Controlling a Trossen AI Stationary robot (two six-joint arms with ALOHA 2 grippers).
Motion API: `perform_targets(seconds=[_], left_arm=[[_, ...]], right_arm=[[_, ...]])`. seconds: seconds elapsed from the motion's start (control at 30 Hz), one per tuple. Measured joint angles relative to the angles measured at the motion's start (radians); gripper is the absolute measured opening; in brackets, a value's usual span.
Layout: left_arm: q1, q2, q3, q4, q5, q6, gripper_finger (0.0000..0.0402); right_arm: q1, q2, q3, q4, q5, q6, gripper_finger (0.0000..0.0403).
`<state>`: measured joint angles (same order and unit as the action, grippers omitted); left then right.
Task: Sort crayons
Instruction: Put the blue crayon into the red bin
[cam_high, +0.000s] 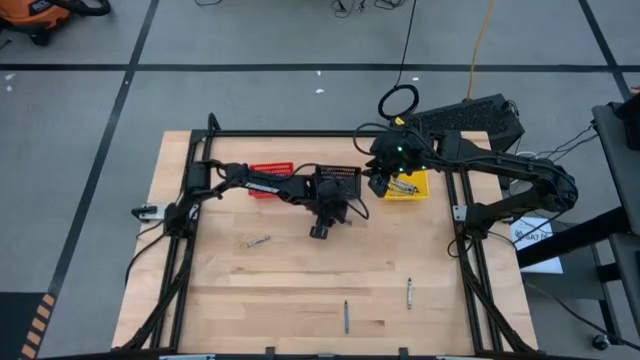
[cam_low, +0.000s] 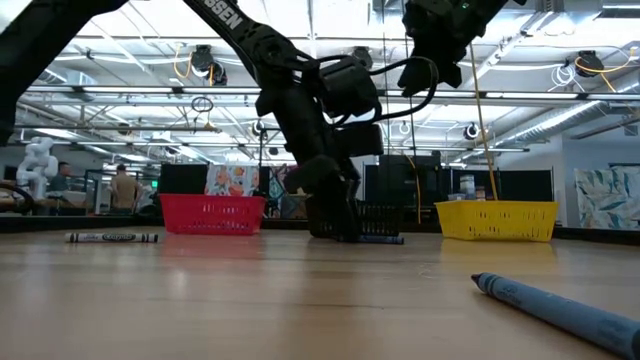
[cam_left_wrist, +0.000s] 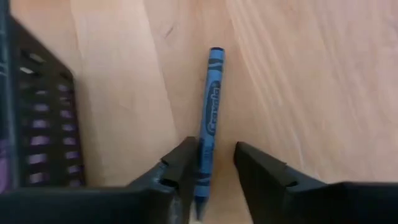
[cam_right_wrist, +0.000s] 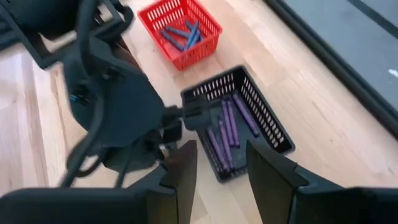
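1. At centre left of the high view a grey crayon lies alone on the wooden table. The low view shows it lying flat at the left, in front of the red basket.
2. The red basket sits above centre left and holds blue crayons, seen in the right wrist view.
3. The left gripper is down at the table near frame centre, just below the black basket. Its fingers are spread with a blue crayon lying on the wood between them, not yet pinched.
4. This stick looks light, stiff and round, with a paper wrap, so it is likely to roll or skid if one finger reaches it first. I would take it across the wrapped middle, clear of the brittle tip.
5. The black basket holds purple crayons.
6. The right gripper hangs spread and empty between the black basket and the yellow basket, upper centre right.
7. Two more crayons, one at lower centre and one to its right, lie well apart from the baskets.
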<state>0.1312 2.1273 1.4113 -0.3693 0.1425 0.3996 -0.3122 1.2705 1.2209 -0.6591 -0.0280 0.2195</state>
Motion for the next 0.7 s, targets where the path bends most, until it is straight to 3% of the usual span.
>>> perform_targets(seconds=[0.33,0.7], left_arm=[[-0.037,0.001,-0.001,-0.008,-0.061,0.004,0.0012],[-0.058,-0.121,-0.006,-0.084,-0.132,-0.001,0.0007]], right_arm=[[0.0,0.0,0.0,-0.088,0.0,0.0,0.0125],[0.0,0.0,0.0,-0.15,0.0,0.003,0.0125]])
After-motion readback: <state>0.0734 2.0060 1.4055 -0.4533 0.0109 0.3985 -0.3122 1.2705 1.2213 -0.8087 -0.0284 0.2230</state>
